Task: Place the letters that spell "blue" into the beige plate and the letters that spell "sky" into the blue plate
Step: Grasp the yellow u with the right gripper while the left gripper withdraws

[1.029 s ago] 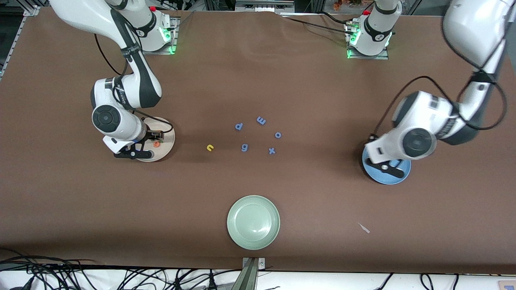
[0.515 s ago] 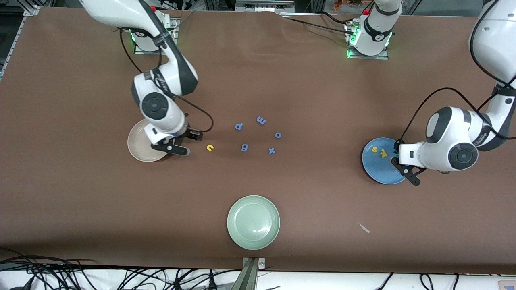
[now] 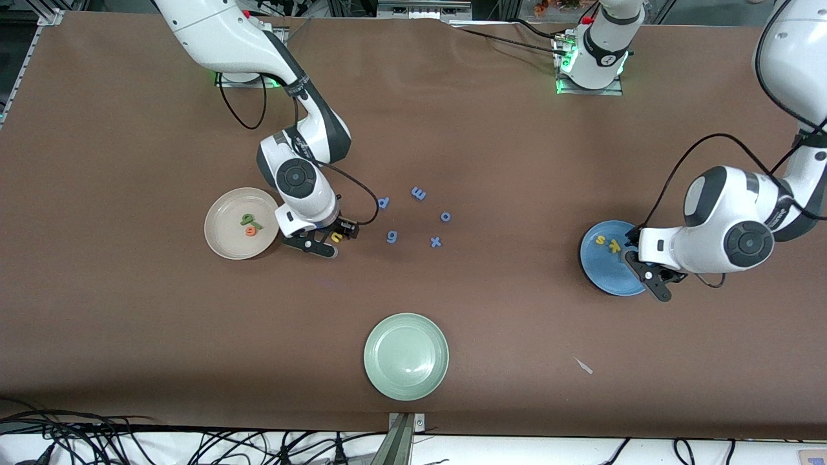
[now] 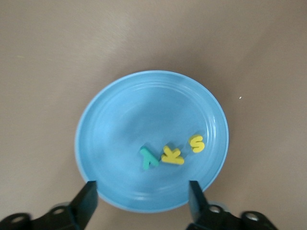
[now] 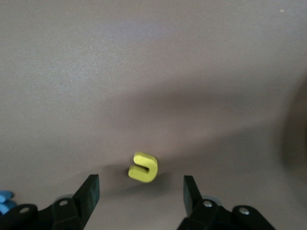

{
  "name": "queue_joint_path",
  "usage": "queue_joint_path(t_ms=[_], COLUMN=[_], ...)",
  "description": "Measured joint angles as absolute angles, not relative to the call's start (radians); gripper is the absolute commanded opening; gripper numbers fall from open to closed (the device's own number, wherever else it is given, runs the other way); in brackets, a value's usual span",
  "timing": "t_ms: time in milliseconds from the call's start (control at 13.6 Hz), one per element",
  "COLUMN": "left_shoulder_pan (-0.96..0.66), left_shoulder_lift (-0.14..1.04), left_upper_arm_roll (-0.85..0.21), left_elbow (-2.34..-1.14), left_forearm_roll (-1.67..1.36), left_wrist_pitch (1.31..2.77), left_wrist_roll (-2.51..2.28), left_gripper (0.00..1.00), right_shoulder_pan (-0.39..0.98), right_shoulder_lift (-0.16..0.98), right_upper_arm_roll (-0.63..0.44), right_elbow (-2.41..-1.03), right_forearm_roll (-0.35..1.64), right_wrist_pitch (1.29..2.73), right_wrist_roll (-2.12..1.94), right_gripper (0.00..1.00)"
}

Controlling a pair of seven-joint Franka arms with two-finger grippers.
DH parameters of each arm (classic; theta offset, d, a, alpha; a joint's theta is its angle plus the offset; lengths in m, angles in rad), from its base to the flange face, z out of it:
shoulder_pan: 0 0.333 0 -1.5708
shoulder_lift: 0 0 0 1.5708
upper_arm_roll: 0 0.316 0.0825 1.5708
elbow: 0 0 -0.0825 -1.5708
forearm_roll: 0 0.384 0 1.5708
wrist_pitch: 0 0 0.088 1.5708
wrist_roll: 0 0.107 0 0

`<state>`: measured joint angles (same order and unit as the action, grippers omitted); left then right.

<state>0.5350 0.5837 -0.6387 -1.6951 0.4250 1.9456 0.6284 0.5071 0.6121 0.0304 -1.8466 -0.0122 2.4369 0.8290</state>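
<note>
My right gripper (image 3: 333,239) hangs open just above the table, straddling the yellow "u" (image 3: 336,237) (image 5: 144,167), which lies flat between its fingers untouched. Beside it, toward the right arm's end, the beige plate (image 3: 223,236) holds green letters (image 3: 249,220) and the orange "e" (image 3: 251,232). My left gripper (image 3: 649,268) (image 4: 142,196) is open and empty over the edge of the blue plate (image 3: 604,268) (image 4: 105,120). In that plate lie the yellow "s" (image 4: 196,143), yellow "k" (image 4: 172,155) and teal "y" (image 4: 148,158), side by side.
Blue letters p (image 3: 383,203), m (image 3: 418,192), o (image 3: 445,216), g (image 3: 391,237) and x (image 3: 436,242) are scattered mid-table beside the "u". A pale green plate (image 3: 406,356) sits nearer the camera. A small white scrap (image 3: 585,366) lies toward the left arm's end.
My right arm has left the beige plate and come over the "u". My left hand has drawn back from the blue plate's middle to its edge, uncovering the letters.
</note>
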Motion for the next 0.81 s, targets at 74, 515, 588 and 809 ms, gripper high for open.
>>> queue_joint_path(t_ms=[74,515,588,809], left_shoulder_pan=[0.535,0.535,0.535,0.533], left_shoulder_lift=[0.554,0.448,0.447,0.438], left_upper_arm_roll=[-0.640,-0.720,-0.746,-0.812], left_elbow=[-1.694,-1.575,-1.539,-1.428], left_forearm_roll=[0.410,0.332,0.332,0.324], left_wrist_pitch=[1.941,1.743,1.697,1.571], left_wrist_roll=[0.616,0.389,0.352,0.219], left_gripper=[1.00,1.00,1.00,1.00], right_shoulder_pan=[0.507,0.507,0.507,0.507], right_shoulder_lift=[0.620,0.636,0.636,0.632], right_upper_arm_roll=[0.030,0.028,0.027,0.022], right_elbow=[-1.847,-1.852,-1.852,-1.853], right_forearm_roll=[-0.012,-0.014,-0.014,-0.015], right_wrist_pitch=[2.446,2.475,2.477,2.478], right_wrist_roll=[0.829,0.826,0.818,0.795], right_gripper=[0.75,0.42,0.37,0.21])
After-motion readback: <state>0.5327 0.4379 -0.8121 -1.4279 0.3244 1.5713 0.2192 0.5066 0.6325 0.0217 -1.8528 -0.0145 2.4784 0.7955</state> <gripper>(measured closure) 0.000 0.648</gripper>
